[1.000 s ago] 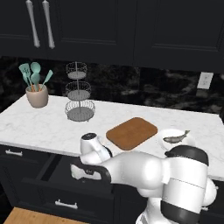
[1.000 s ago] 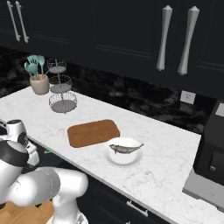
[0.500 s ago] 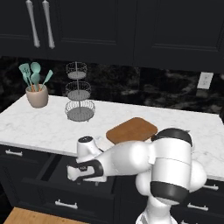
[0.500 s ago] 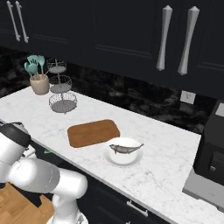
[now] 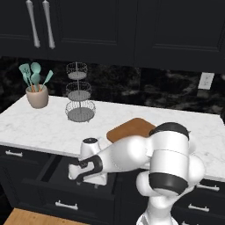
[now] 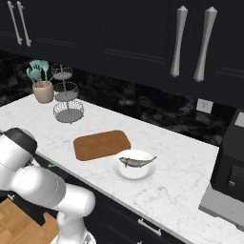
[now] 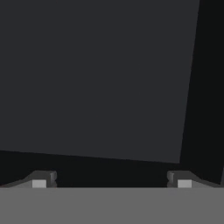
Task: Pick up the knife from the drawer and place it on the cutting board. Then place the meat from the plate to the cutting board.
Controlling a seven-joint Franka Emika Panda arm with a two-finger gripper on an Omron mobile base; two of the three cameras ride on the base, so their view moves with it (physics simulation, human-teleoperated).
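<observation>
The black drawer [image 5: 49, 172] stands pulled out below the counter. My gripper [image 5: 75, 175] hangs low over its opening, and in the hand view my gripper [image 7: 111, 181] is open, its fingertips [image 7: 43, 180] wide apart over the dark drawer floor [image 7: 96, 78] with nothing between them. The knife is mostly hidden; a bright green bit [image 6: 51, 164] under the counter edge looks like its handle. The reddish-brown cutting board [image 6: 101, 144] lies bare on the counter, and the same cutting board [image 5: 132, 128] shows behind my arm. Right of it the grey fish, the meat [image 6: 137, 161], lies on the white plate [image 6: 125, 174].
A tiered wire basket stand [image 5: 80, 99] and a pot of teal utensils [image 5: 37, 94] stand at the counter's back left. A dark appliance [image 6: 231, 164] sits at the far right. Closed drawer fronts with silver handles [image 5: 66, 205] lie to the sides of the open drawer.
My arm has shifted slightly, bringing the hand a little lower at the open drawer. The jaws have stayed open. Board, plate and fish have not moved.
</observation>
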